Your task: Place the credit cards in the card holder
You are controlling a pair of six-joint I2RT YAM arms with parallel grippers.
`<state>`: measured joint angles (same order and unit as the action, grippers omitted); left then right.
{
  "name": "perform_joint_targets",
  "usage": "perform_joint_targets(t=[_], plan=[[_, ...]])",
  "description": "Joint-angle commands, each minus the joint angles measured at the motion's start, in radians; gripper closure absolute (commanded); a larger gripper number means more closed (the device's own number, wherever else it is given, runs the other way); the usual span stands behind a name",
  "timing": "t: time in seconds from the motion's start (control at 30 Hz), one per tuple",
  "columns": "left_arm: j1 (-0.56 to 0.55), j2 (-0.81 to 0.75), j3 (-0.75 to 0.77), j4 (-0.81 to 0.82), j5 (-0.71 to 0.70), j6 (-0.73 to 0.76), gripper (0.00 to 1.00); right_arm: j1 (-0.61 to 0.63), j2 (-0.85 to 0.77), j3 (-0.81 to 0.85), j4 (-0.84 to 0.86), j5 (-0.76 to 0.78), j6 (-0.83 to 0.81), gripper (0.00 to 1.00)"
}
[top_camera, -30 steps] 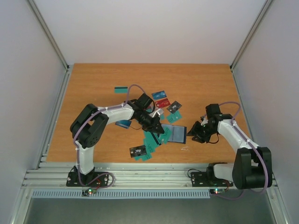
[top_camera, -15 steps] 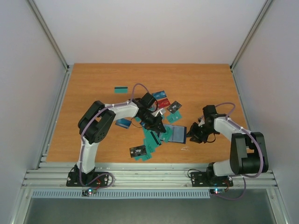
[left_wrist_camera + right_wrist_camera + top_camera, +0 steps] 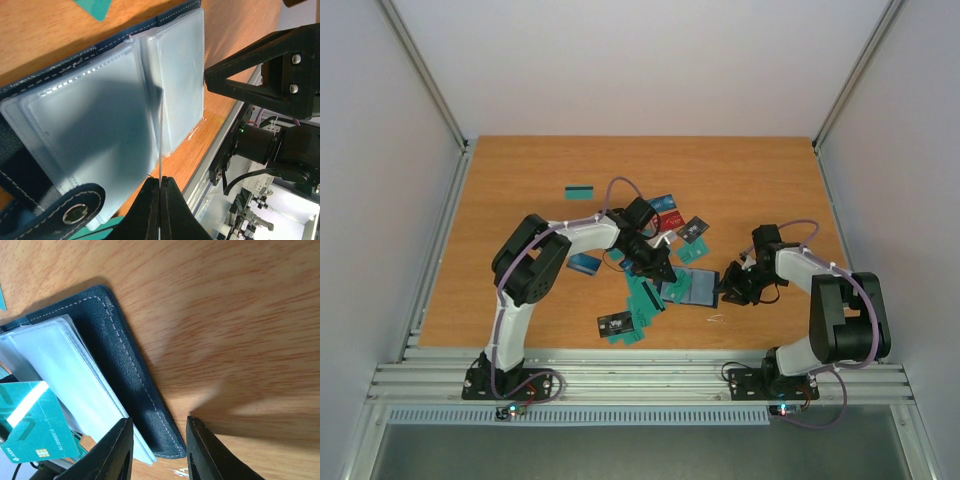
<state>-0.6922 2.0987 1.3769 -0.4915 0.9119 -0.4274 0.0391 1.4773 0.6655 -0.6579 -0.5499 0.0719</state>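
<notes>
Left end effector point(image 3: 658, 270) is pinched shut on a single credit card point(image 3: 161, 132). Over the last second its arm has folded in closer, bringing that card to the open card holder point(image 3: 694, 288), which lies near the middle of the tabletop point(image 3: 520, 180), just right of the loose credit cards point(image 3: 642, 300). Further right, the right end effector point(image 3: 728, 290) has slid in toward the holder's right edge, so the insertion looks about to begin rather than done. The overhead view shows only this layout. The left wrist view adds that the card is held edge-on, its far edge meeting the clear sleeves point(image 3: 95, 120) near the holder's fold, though I cannot tell whether it has entered a pocket. The right wrist view shows that end effector's fingers point(image 3: 122, 450) spread apart with the holder's navy corner between them, seemingly steadying it, not clamping, and a teal card point(image 3: 30, 425) beside the sleeves
</notes>
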Motion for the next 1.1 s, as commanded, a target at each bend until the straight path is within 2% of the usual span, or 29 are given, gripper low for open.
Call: perform_joint_targets(t=[0.0,0.37,0.57,0.73,1.07], plan=[[-0.003,0.029,0.030,-0.009,0.000,0.026,1.00,-0.002,0.024,0.011,0.020,-0.003,-0.016,0.68],[-0.003,0.049,0.036,0.007,-0.001,0.018,1.00,-0.002,0.050,0.013,0.023,-0.022,-0.025,0.69],[-0.003,0.034,0.040,-0.009,-0.057,0.029,1.00,-0.002,0.058,0.018,0.017,-0.031,-0.035,0.69],[-0.002,0.004,0.021,0.055,-0.067,-0.019,1.00,-0.002,0.065,0.021,0.017,-0.034,-0.041,0.69],[-0.004,0.021,0.028,0.037,-0.095,-0.015,1.00,-0.003,0.077,0.028,0.014,-0.045,-0.056,0.70]])
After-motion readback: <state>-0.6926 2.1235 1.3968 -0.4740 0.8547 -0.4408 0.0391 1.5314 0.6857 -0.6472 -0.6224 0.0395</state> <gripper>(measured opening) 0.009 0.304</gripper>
